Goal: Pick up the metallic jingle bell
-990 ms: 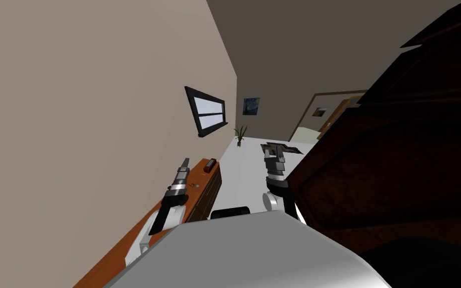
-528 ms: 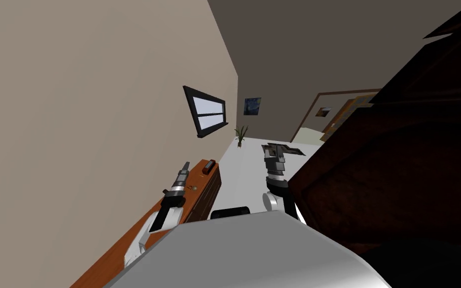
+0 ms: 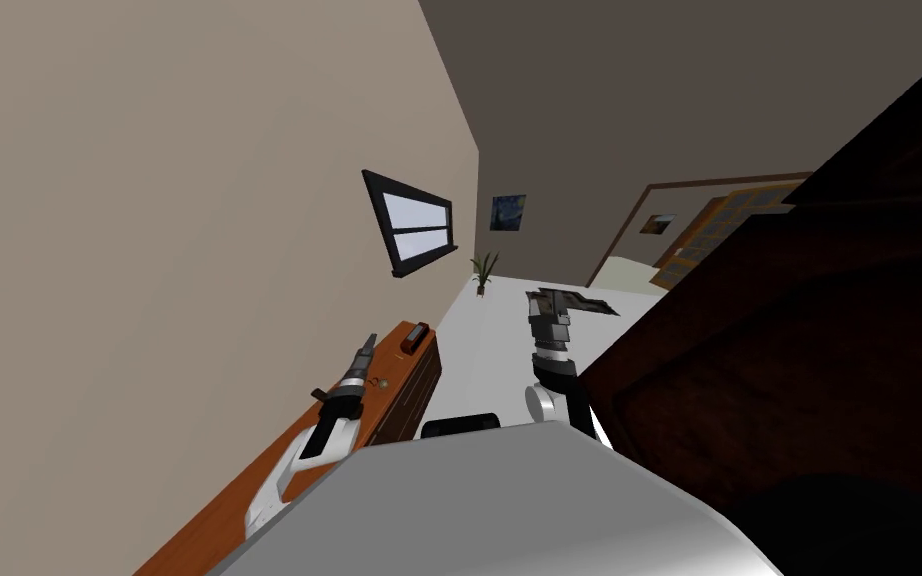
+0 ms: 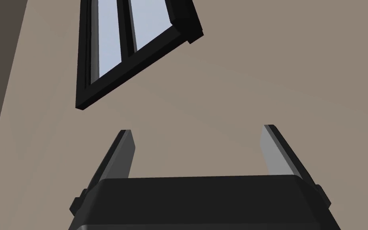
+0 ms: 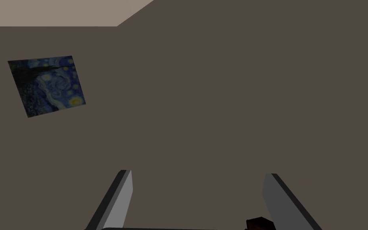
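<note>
Standing close against a dark cabinet (image 3: pixel 799 350) on the right. Facing along a beige wall (image 3: pixel 149 200) with a black-framed window (image 3: pixel 414 225). Looking down on a brown dresser (image 3: pixel 211 520) set against that wall, on a white floor (image 3: pixel 489 340). Reaching over the dresser top with the left gripper (image 3: pixel 365 343), aimed at the wall under the window, with fingers (image 4: pixel 121 153) released, spread wide around nothing. Holding the right gripper (image 5: pixel 197 172) out over the floor between dresser and cabinet, likewise spread and empty. Seeing a small dark box (image 3: pixel 414 338) at the dresser's far end. Finding the bell (image 3: pixel 383 381), tiny and dull gold, on the dresser top just beside the left gripper's wrist, short of the fingertips, ungrasped.
</note>
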{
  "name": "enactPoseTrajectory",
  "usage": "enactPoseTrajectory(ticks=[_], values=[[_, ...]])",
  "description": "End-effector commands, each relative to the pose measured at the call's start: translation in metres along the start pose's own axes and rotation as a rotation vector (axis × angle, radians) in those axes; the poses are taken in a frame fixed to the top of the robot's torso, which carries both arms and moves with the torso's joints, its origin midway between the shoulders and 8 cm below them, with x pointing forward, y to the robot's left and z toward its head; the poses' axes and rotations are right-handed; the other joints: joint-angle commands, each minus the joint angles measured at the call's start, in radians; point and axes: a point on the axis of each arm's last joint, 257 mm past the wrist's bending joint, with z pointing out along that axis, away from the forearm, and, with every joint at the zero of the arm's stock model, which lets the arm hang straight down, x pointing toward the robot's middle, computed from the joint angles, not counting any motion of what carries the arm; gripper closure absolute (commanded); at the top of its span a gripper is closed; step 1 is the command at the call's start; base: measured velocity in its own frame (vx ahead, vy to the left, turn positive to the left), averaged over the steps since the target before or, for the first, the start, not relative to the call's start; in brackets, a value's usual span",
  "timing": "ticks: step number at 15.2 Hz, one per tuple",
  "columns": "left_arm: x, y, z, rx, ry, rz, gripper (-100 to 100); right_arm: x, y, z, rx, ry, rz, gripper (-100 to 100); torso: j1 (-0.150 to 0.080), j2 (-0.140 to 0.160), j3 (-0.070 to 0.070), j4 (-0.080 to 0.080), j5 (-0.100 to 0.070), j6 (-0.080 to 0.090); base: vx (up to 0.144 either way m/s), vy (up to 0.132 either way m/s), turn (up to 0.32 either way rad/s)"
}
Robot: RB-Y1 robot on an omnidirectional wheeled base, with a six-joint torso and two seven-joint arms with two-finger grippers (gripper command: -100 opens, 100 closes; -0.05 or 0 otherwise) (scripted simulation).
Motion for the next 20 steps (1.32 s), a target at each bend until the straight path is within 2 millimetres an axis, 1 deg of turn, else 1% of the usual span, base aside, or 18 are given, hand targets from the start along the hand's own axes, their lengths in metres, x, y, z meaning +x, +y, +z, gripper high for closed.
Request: enactPoseTrajectory(ticks=[1, 2, 3, 4, 5, 6, 7, 8, 10, 11, 12, 13, 15, 16, 17, 18, 19, 20], values=[[-0.001, 0.014, 0.0, -0.027, 0.003, 0.005, -100, 0.0, 0.0, 0.0, 0.0, 0.0, 0.0, 0, 0.0, 0.0, 0.0, 0.0, 0.0, 0.0, 0.056, -0.045, 0.017], [-0.004, 0.032, -0.001, -0.067, 0.005, 0.017, -100, 0.0, 0.0, 0.0, 0.0, 0.0, 0.0, 0, 0.001, 0.001, 0.001, 0.0, 0.0, 0.0, 0.061, -0.045, 0.035], [-0.003, 0.037, -0.002, -0.078, 0.007, 0.016, -100, 0.0, 0.0, 0.0, 0.0, 0.0, 0.0, 0, 0.001, 0.001, 0.001, 0.0, 0.0, 0.0, 0.065, -0.05, 0.042], [-0.006, 0.054, -0.003, -0.116, 0.007, 0.027, -100, 0.0, 0.0, 0.0, 0.0, 0.0, 0.0, 0, 0.001, 0.001, 0.001, 0.0, 0.0, 0.0, 0.077, -0.046, 0.052], [-0.005, 0.06, -0.005, -0.129, 0.01, 0.027, -100, 0.0, 0.0, 0.0, 0.0, 0.0, 0.0, 0, 0.001, 0.001, 0.001, 0.0, 0.0, 0.0, 0.079, -0.039, 0.044], [-0.009, 0.075, -0.006, -0.164, 0.008, 0.036, -100, 0.0, 0.0, 0.0, 0.0, 0.0, 0.0, 0, 0.001, 0.001, 0.0, 0.0, 0.0, 0.0, 0.085, -0.052, 0.046], [-0.007, 0.083, -0.009, -0.181, 0.012, 0.036, -100, 0.0, 0.0, 0.0, 0.0, 0.0, 0.0, 0, 0.001, 0.0, 0.0, 0.0, 0.0, 0.0, 0.094, -0.063, 0.041], [-0.011, 0.097, -0.011, -0.215, 0.01, 0.044, -100, 0.0, 0.0, 0.0, 0.0, 0.0, 0.0, 0, 0.0, 0.0, 0.0, 0.0, 0.0, 0.0, 0.117, -0.057, 0.062], [-0.009, 0.106, -0.014, -0.234, 0.014, 0.043, -100, 0.0, 0.0, 0.0, 0.0, 0.0, 0.0, 0, 0.0, -0.001, -0.001, 0.0, 0.0, 0.0, 0.078, -0.051, 0.033], [-0.013, 0.122, -0.017, -0.273, 0.012, 0.05, -100, 0.0, 0.0, 0.0, 0.0, 0.0, 0.0, 0, 0.001, 0.0, 0.0, 0.0, 0.0, 0.0, 0.063, -0.052, 0.037], [-0.011, 0.128, -0.02, -0.286, 0.015, 0.05, -100, 0.0, 0.0, 0.0, 0.0, 0.0, 0.0, 0, 0.001, 0.001, 0.0, 0.0, 0.0, 0.0, 0.062, -0.051, 0.042], [-0.015, 0.142, -0.023, -0.322, 0.012, 0.056, -100, 0.0, 0.0, 0.0, 0.0, 0.0, 0.0, 0, 0.001, 0.001, 0.001, 0.0, 0.0, 0.0, 0.07, -0.054, 0.047], [-0.018, 0.162, -0.03, -0.37, 0.012, 0.06, -100, 0.0, 0.0, 0.0, 0.0, 0.0, 0.0, 0, 0.001, 0.001, 0.0, 0.0, 0.0, 0.0, 0.085, -0.055, 0.049], [-0.016, 0.171, -0.036, -0.391, 0.017, 0.059, -100, 0.0, 0.0, 0.0, 0.0, 0.0, 0.0, 0, 0.001, 0.0, 0.0, 0.0, 0.0, 0.0, 0.091, -0.061, 0.046], [-0.019, 0.186, -0.041, -0.43, 0.014, 0.063, -100, 0.0, 0.0, 0.0, 0.0, 0.0, 0.0, 0, 0.0, 0.0, 0.0, 0.0, 0.0, 0.0, 0.093, -0.061, 0.057], [-0.018, 0.192, -0.044, -0.442, 0.017, 0.062, -100, 0.0, 0.0, 0.0, 0.0, 0.0, 0.0, 0, 0.0, -0.001, 0.0, 0.0, 0.0, 0.0, 0.09, -0.057, 0.043], [-0.021, 0.204, -0.049, -0.476, 0.014, 0.064, -100, 0.0, 0.0, 0.0, 0.0, 0.0, 0.0, 0, 0.0, -0.001, 0.0, 0.0, 0.0, 0.0, 0.1, -0.06, 0.043], [-0.02, 0.209, -0.053, -0.488, 0.016, 0.064, -100, 0.0, 0.0, 0.0, 0.0, 0.0, 0.0, 0, 0.0, -0.001, 0.0, 0.0, 0.0, 0.0, 0.094, -0.058, 0.042]])
